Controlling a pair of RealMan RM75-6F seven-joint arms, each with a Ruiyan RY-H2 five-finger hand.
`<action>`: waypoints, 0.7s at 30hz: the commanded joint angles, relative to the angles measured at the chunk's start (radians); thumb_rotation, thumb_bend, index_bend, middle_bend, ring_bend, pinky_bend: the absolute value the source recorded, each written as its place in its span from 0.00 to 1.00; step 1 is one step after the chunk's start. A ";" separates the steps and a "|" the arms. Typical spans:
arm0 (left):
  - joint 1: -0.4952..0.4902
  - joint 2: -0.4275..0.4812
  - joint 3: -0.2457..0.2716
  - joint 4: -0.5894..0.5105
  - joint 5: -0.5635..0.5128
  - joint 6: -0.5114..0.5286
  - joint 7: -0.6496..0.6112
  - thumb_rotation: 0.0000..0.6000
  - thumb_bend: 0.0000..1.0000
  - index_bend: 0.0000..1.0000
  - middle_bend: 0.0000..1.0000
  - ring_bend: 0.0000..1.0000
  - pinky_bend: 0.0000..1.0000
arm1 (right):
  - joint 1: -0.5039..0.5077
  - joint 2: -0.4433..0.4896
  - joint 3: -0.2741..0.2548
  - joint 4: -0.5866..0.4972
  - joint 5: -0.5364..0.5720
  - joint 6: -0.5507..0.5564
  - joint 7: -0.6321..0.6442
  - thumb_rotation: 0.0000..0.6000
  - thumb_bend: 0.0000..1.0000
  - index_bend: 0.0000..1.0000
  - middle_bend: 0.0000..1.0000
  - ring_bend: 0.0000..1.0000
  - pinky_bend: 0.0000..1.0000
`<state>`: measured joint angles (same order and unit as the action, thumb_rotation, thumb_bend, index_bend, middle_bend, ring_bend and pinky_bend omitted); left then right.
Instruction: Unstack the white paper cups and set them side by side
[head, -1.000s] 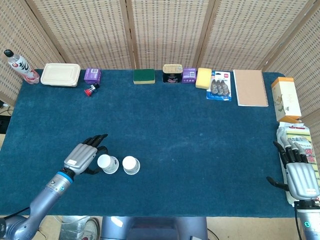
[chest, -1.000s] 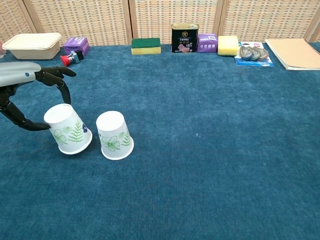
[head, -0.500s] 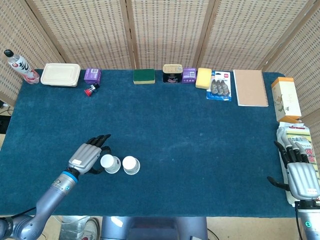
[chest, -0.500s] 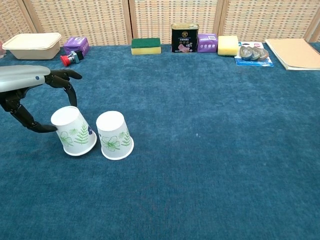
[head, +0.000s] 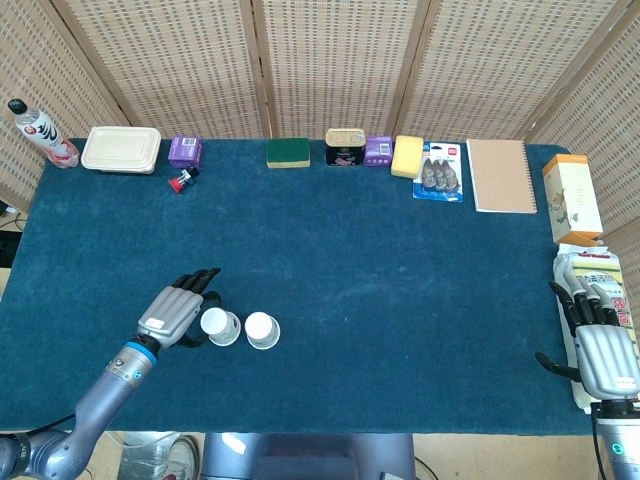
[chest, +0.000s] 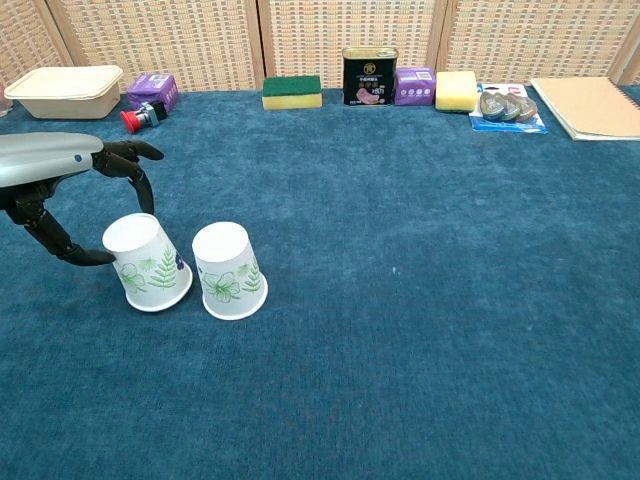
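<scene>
Paper cups stand apart and upside down near the front left of the blue counter (head: 400, 280); the left cup (chest: 146, 263), printed with green fern leaves, tilts toward the left hand, while the right cup (chest: 229, 270), printed with a pale flower, sits flat just beside it, the two rims close together but whether they touch I cannot tell; in the head view the same pair shows as two white discs, left cup (head: 217, 325) and right cup (head: 261, 329). The left hand (head: 176, 315) reaches in from the lower left; its fingers (chest: 126, 158) arch behind the tilted cup and its thumb lies low against the cup's left side, so it nudges that cup with an open hand. The right hand (head: 601, 345) hangs at the far right edge of the counter, well apart from the cups, its fingers spread and holding nothing, above a printed packet (head: 592, 275).

Along the back edge stand a clear bottle (head: 36, 132), a beige lidded box (head: 121, 149), a purple box (head: 185, 151), a small red-capped object (head: 180, 181), a green sponge (head: 288, 152), a tin can (head: 345, 146), a second purple box (head: 377, 150), a yellow sponge (head: 407, 156), a blister pack (head: 440, 171), a tan notebook (head: 500, 175) and an orange-topped carton (head: 571, 197).
</scene>
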<state>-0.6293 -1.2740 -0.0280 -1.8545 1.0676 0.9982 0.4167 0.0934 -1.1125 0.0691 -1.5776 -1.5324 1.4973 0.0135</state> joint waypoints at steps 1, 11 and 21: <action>-0.002 -0.003 0.000 0.002 -0.005 -0.001 0.004 1.00 0.24 0.37 0.00 0.00 0.10 | 0.000 0.000 0.000 0.000 0.000 0.001 0.001 1.00 0.00 0.07 0.00 0.03 0.02; -0.008 -0.003 -0.004 0.002 -0.014 -0.005 0.003 1.00 0.24 0.30 0.00 0.00 0.10 | 0.000 0.001 0.001 0.002 0.000 0.001 0.005 1.00 0.00 0.07 0.00 0.03 0.02; -0.018 -0.001 -0.006 -0.009 -0.033 -0.008 0.014 1.00 0.24 0.22 0.00 0.00 0.10 | -0.001 0.002 0.001 0.002 0.002 0.001 0.005 1.00 0.00 0.07 0.00 0.03 0.02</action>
<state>-0.6465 -1.2761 -0.0338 -1.8623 1.0348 0.9893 0.4308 0.0925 -1.1104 0.0704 -1.5755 -1.5305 1.4981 0.0186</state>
